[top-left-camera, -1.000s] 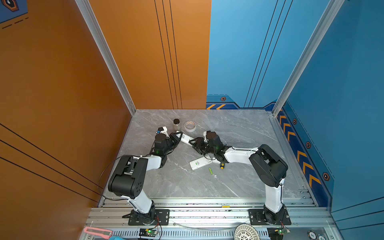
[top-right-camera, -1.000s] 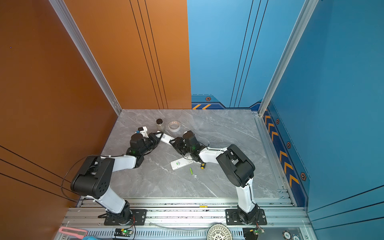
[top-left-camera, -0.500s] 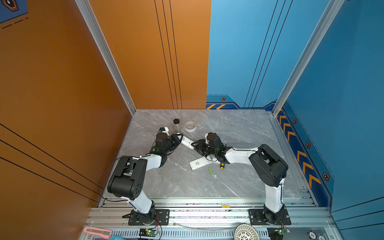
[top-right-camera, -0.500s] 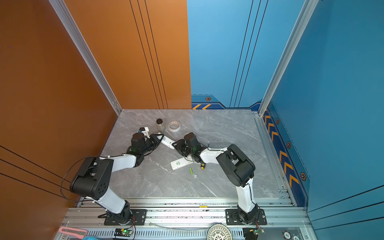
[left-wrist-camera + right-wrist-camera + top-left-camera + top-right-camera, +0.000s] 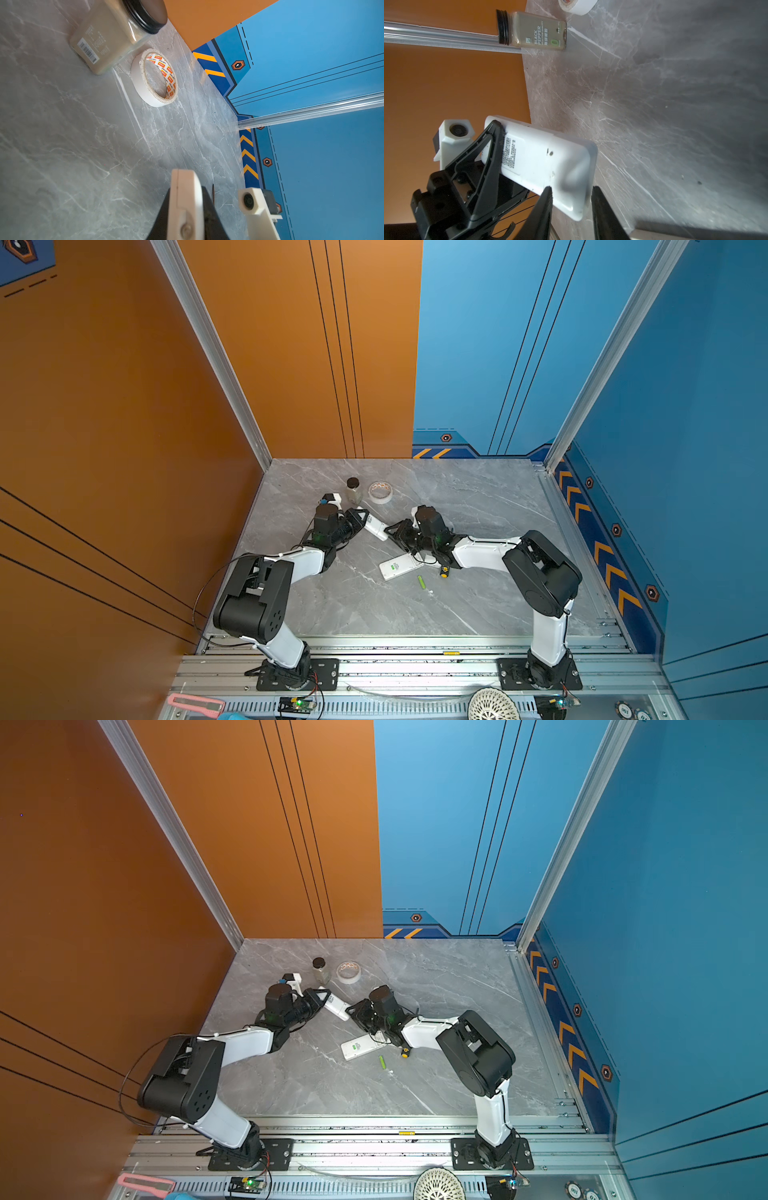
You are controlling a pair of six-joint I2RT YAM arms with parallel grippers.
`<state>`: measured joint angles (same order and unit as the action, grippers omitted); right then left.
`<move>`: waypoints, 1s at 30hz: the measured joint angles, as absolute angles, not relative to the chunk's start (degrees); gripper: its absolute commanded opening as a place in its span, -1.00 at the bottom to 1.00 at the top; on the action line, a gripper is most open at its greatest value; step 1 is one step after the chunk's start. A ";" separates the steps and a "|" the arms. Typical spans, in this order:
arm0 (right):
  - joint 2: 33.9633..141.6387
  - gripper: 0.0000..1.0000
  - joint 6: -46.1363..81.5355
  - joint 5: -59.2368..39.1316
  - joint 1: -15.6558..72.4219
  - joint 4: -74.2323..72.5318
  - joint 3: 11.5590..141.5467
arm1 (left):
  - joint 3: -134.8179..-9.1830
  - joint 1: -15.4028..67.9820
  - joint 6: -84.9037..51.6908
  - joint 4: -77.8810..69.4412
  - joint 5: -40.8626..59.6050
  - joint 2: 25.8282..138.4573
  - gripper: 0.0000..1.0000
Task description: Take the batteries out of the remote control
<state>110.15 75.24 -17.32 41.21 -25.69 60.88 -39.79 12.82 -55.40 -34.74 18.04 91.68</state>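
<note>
A white remote control (image 5: pixel 376 526) hangs a hand's width above the table between the two arms, its labelled back (image 5: pixel 542 158) facing the right wrist camera. My left gripper (image 5: pixel 365 517) is shut on one end, across its thickness (image 5: pixel 185 187). My right gripper (image 5: pixel 571 191) straddles the other end, with both jaws still part open; in both top views it (image 5: pixel 353 1011) meets the remote from the right. A slim green battery (image 5: pixel 422 582) lies loose on the table in front of the right forearm.
A second white remote with a green patch (image 5: pixel 397 567) lies flat beside a black-and-yellow screwdriver (image 5: pixel 444 571) under the right forearm. A black-lidded pepper jar (image 5: pixel 353 490) and a tape roll (image 5: pixel 380 492) stand behind the grippers. Orange and blue walls enclose the table.
The right gripper's jaws have narrowed around the remote's free end. The left gripper keeps its hold, and both arms have hardly shifted.
</note>
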 measured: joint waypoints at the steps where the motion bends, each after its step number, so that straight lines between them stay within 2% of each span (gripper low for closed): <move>1: 109.95 -0.32 75.24 -17.32 41.21 -25.69 60.73 | -39.99 12.86 -54.89 -34.04 17.93 91.48 -1.00; 5: 109.67 -0.32 75.24 -17.32 41.21 -25.74 60.18 | -40.62 13.30 -53.30 -31.81 17.30 91.05 -1.00; 10: 109.67 0.09 75.13 -17.56 41.25 -25.82 60.07 | -41.50 13.96 -51.81 -29.52 16.45 90.85 -1.00; 14: 109.67 0.20 74.81 -17.82 41.47 -26.02 60.07 | -41.93 14.22 -51.79 -28.80 16.45 90.80 -1.00; 20: 110.21 0.17 74.83 -17.87 42.00 -27.20 60.16 | -42.46 14.55 -51.59 -28.40 16.45 90.80 -1.00; 27: 111.46 0.04 75.02 -17.91 42.00 -27.73 59.83 | -42.57 14.70 -51.44 -28.34 16.43 90.76 -1.00; 30: 111.46 -0.09 75.22 -17.91 42.00 -28.58 58.87 | -42.57 14.70 -51.20 -27.86 16.21 90.74 -1.00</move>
<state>111.46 75.22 -17.91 42.00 -28.58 58.87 -42.57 14.70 -51.20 -27.86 16.21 90.74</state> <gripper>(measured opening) 0.495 0.181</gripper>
